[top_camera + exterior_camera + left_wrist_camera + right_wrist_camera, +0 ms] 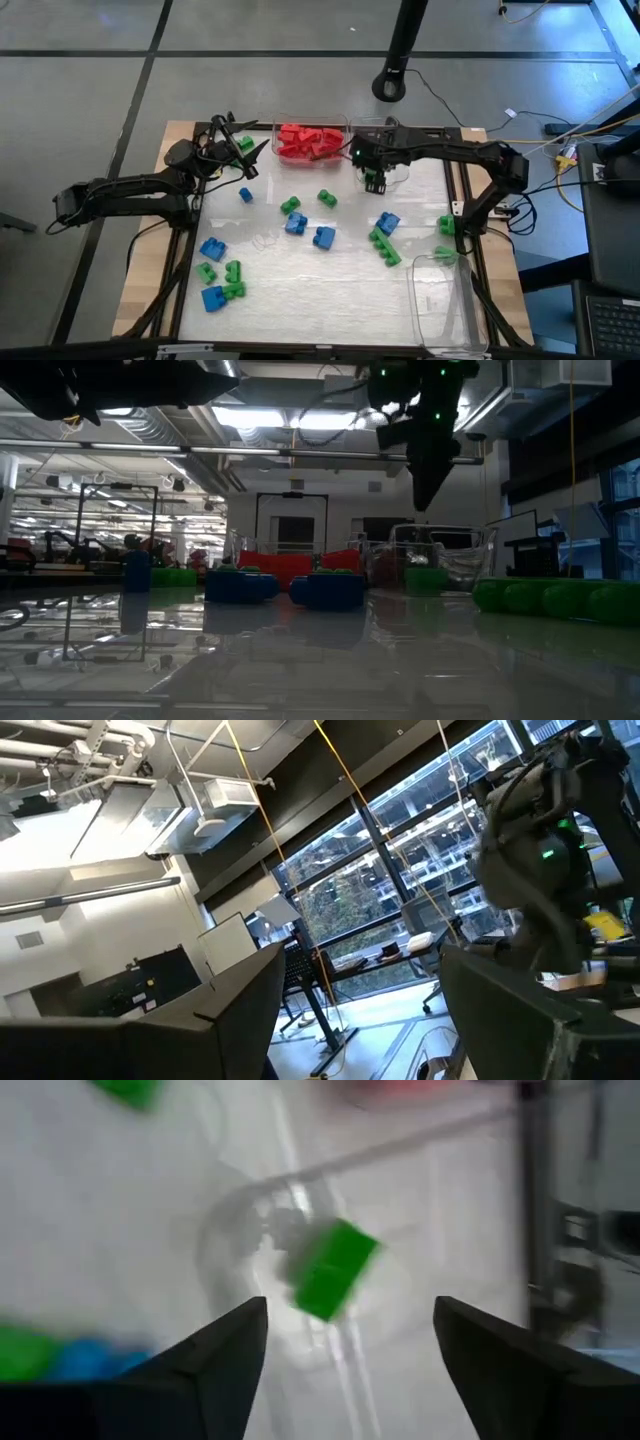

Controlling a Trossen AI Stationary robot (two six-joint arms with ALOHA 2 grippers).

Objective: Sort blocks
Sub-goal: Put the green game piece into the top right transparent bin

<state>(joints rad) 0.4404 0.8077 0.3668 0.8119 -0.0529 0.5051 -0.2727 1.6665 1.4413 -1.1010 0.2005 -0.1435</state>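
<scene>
Right now the right gripper (pixel 374 183) hangs over a clear bin (pixel 385 150) at the far edge of the worktop (pixel 330 290), its jaws spread apart with nothing between them. Directly below the gap, the right wrist view shows a single green block (pixel 333 1269), tilted and touching neither finger, with the bin's clear plastic behind it. The likely reading is a release: the jaws stand wide so the block can fall into the bin meant for green pieces.

Just beside that gripper, toward the other arm, a second clear bin (pixel 343 127) is filled with red blocks (pixel 309 141), so the red sort looks largely done. No red pieces show loose on the worktop.

Nearer the camera side of the right jaws, blue blocks (pixel 324 237) and green blocks (pixel 384 248) lie scattered singly and in small clusters; they are the work left. A third clear bin (pixel 448 300) sits at the near right corner, well apart from both arms, and looks empty, probably kept for blue.

The left gripper (pixel 243 152) waits at the far left of the worktop beside the red bin, jaws partly spread and holding nothing.
</scene>
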